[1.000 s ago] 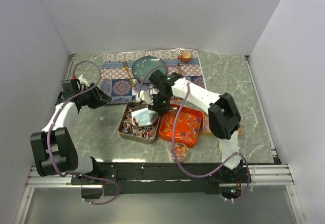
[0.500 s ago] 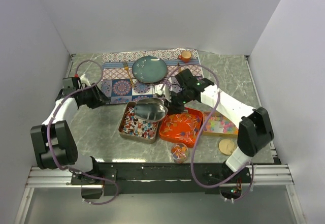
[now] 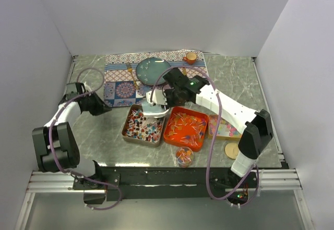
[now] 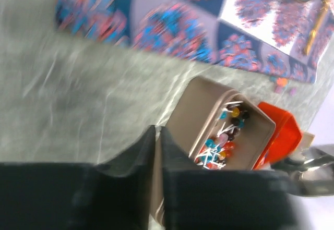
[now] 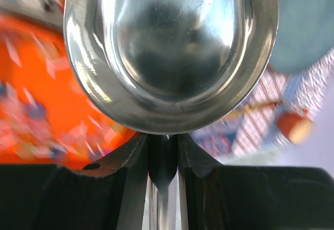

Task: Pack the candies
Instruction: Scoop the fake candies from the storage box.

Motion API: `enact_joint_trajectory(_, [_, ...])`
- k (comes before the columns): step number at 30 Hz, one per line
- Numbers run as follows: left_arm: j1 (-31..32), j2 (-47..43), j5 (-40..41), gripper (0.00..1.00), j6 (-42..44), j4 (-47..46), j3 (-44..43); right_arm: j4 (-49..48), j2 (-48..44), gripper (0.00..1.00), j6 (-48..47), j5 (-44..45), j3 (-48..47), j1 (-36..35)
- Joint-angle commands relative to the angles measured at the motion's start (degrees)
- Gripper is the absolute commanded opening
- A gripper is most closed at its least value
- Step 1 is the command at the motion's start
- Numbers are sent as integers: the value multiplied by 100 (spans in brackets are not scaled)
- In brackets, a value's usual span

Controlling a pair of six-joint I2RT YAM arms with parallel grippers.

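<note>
Red-white-blue candies (image 3: 142, 127) fill a metal tray (image 3: 127, 124); they also show in the left wrist view (image 4: 223, 142). Orange-red candies (image 3: 186, 127) lie in an orange tray (image 3: 169, 134). Pastel candies (image 3: 225, 129) lie in a third tray, partly hidden by the right arm. My right gripper (image 3: 168, 97) is shut on the handle of the silver scoop (image 3: 153, 108), held over the metal tray's far right corner. The scoop bowl (image 5: 169, 47) looks empty in the right wrist view, the gripper (image 5: 164, 154) clamped just below it. My left gripper (image 3: 104, 107) is shut and empty, left of the metal tray (image 4: 206, 116).
A small cup (image 3: 183, 156) holding candies stands near the front edge. A cork lid (image 3: 231, 150) lies right of it. At the back a patterned mat (image 3: 122, 90) carries a teal plate (image 3: 152, 70) and an orange cup (image 3: 191, 58). Walls close in on three sides.
My right arm has swung its elbow out to the right and drawn the scoop from over the middle of the metal tray toward that tray's far right corner. The left gripper shifted slightly.
</note>
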State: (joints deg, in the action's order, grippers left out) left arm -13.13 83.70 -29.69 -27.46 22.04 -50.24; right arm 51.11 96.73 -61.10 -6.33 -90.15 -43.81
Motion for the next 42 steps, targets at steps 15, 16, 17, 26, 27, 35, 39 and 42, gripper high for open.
enact_joint_trajectory(15, [20,-1110,-98,1,-1999,-578,2070,1076,1550,0,-1044,3215,-890,-1480])
enact_joint_trajectory(16, [47,-1189,-98,1,-2043,-596,2166,1094,1638,0,-1044,3304,-960,-1603])
enact_joint_trajectory(17, [108,-1224,-81,1,-2070,-605,2202,1120,1795,0,-1018,3418,-1022,-1648])
enact_joint_trajectory(26, [249,-1690,-204,1,-2430,-912,2695,1875,2464,0,-80,2182,-1883,-1763])
enact_joint_trajectory(27, [249,-1699,-186,1,-2422,-912,2695,2033,2500,0,36,1745,-1953,-1745])
enact_joint_trajectory(35, [249,-1532,-247,1,-2369,-956,2616,1805,2447,0,678,775,-1768,-1657])
enact_joint_trajectory(39, [267,-1427,-248,1,-2404,-1000,2624,2008,2640,0,977,449,-2164,-1648])
enact_joint_trajectory(42, [267,-1383,-265,1,-2404,-1035,2607,1816,2658,0,1214,133,-2086,-1578])
